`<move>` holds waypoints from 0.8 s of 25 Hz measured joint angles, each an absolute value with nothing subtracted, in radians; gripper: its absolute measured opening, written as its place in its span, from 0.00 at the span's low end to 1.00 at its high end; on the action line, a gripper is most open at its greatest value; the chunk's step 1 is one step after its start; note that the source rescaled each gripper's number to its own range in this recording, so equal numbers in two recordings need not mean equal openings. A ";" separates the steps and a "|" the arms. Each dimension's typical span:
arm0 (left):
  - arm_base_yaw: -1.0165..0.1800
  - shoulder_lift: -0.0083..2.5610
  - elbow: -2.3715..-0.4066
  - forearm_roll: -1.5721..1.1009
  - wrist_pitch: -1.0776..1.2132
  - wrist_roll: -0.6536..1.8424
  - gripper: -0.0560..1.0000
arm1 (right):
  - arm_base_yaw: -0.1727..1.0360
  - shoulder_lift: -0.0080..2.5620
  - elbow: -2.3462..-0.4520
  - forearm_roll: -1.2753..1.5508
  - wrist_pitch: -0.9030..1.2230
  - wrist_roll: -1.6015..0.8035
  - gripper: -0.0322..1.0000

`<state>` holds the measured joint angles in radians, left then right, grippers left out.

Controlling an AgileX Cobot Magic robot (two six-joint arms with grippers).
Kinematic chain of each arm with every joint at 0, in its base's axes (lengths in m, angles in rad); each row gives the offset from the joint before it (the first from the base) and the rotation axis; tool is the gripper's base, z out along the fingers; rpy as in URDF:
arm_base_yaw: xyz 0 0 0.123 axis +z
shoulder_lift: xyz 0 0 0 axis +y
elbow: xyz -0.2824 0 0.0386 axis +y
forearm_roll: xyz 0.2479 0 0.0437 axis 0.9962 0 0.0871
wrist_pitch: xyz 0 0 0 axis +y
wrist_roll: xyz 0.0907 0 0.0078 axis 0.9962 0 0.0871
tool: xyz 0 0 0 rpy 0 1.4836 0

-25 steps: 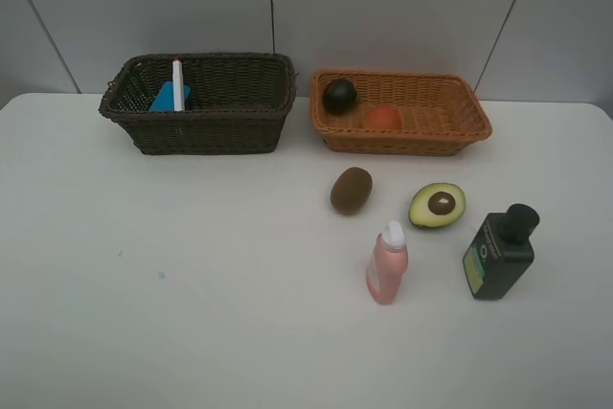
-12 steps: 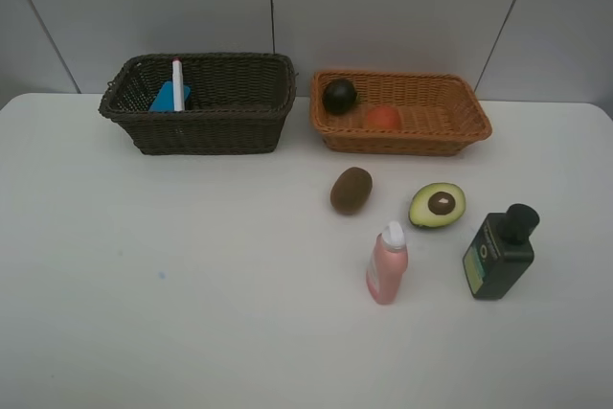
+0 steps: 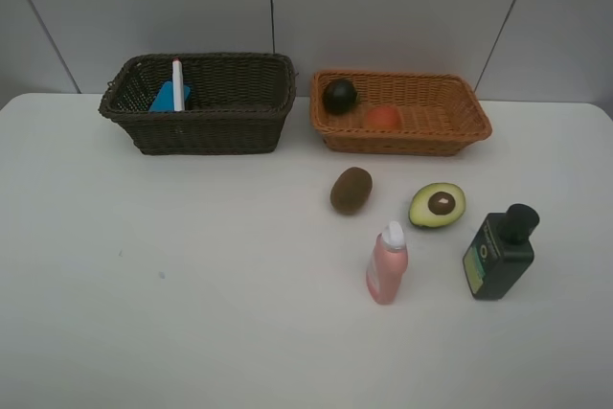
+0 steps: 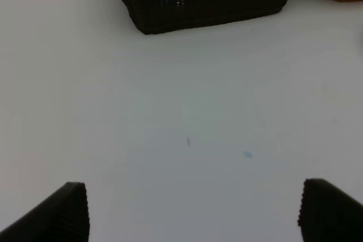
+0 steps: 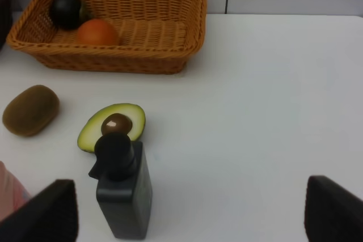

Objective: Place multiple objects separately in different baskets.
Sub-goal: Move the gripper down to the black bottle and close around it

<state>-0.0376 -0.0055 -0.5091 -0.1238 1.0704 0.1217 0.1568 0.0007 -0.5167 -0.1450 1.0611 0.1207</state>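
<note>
The dark brown basket (image 3: pixel 211 131) at the back left holds the blue eraser (image 3: pixel 167 99) and the white marker (image 3: pixel 177 81). Beside it, the light orange basket (image 3: pixel 402 141) holds the mangosteen (image 3: pixel 339 96) and the orange bun (image 3: pixel 384 118). On the table in front lie the kiwi (image 3: pixel 351 190) and the halved avocado (image 3: pixel 437 205); the pink bottle (image 3: pixel 387 263) and the dark green bottle (image 3: pixel 499 253) stand upright. Neither arm shows in the exterior view. My left gripper (image 4: pixel 193 213) is open over bare table. My right gripper (image 5: pixel 193 213) is open, near the green bottle (image 5: pixel 122 194).
The white table (image 3: pixel 192 284) runs wide on the left and in front. A grey panelled wall stands right behind both baskets. In the left wrist view the dark basket (image 4: pixel 210 4) lies well ahead of the fingers.
</note>
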 joint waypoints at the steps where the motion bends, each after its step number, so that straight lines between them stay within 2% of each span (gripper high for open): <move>1: -0.038 -0.006 -0.509 -0.124 1.070 0.122 0.91 | 0.157 0.012 -0.517 -0.152 1.061 0.137 1.00; 6: -0.038 -0.006 -0.509 -0.124 1.070 0.122 0.91 | 0.157 0.199 -0.523 -0.141 1.064 0.195 1.00; 10: -0.038 -0.006 -0.509 -0.124 1.069 0.122 0.91 | 0.157 0.478 -0.567 -0.136 1.092 0.255 1.00; 20: -0.038 -0.007 -0.509 -0.124 1.067 0.122 0.91 | 0.157 1.047 -0.783 -0.069 1.134 0.256 1.00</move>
<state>-0.0376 -0.0072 -0.5091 -0.1238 1.0670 0.1217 0.1568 1.0471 -0.7834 -0.0692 1.1339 0.2562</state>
